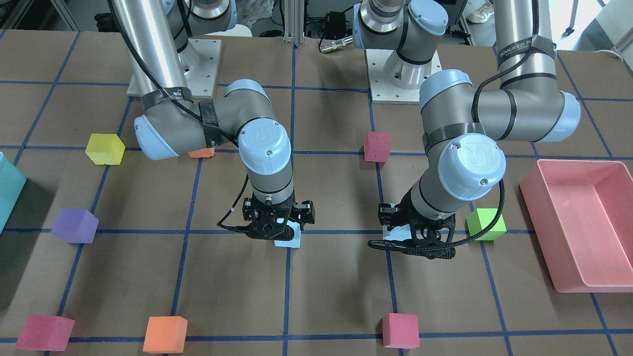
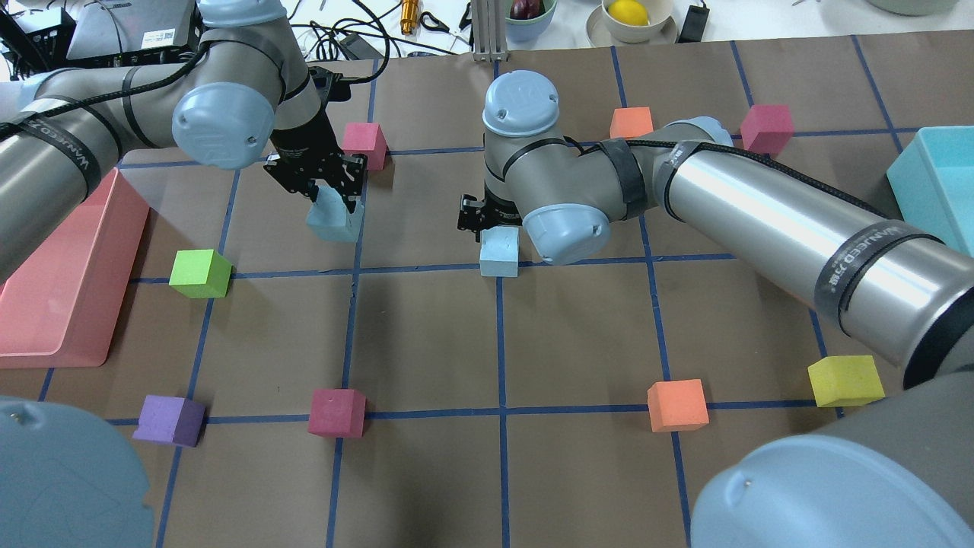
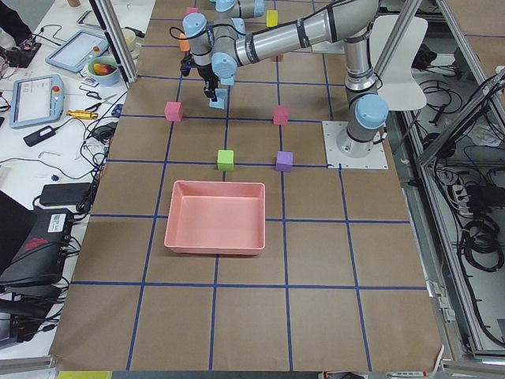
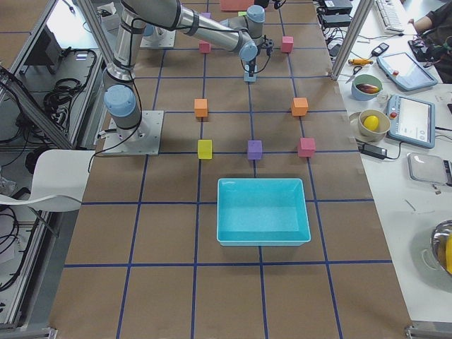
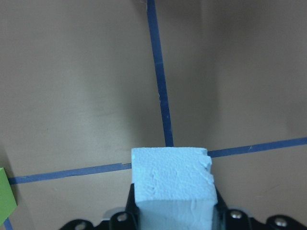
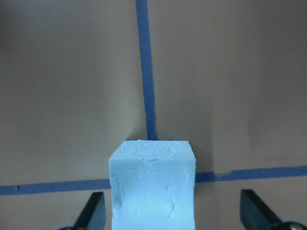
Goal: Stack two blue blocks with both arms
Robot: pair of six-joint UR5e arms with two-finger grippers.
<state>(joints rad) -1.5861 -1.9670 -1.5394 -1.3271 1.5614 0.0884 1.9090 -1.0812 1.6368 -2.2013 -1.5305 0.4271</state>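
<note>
My left gripper (image 2: pixel 329 199) is shut on a pale blue block (image 2: pixel 333 222) and holds it slightly tilted, low over the table. The left wrist view shows that block (image 5: pixel 172 184) pinched between the jaws. My right gripper (image 2: pixel 493 227) is open and stands straddling the second blue block (image 2: pixel 500 251), which rests on the table at a crossing of blue tape lines. In the right wrist view that block (image 6: pixel 152 184) sits between the spread fingers (image 6: pixel 92 212) without touching them. In the front-facing view the left gripper (image 1: pixel 420 241) is on the right and the right gripper (image 1: pixel 281 231) on the left.
A pink bin (image 2: pixel 68 289) lies at my far left, a teal bin (image 2: pixel 934 190) at my far right. A green cube (image 2: pixel 199 272) and a red cube (image 2: pixel 364 144) are near the left gripper. Orange (image 2: pixel 631 122), red, purple and yellow cubes lie scattered around.
</note>
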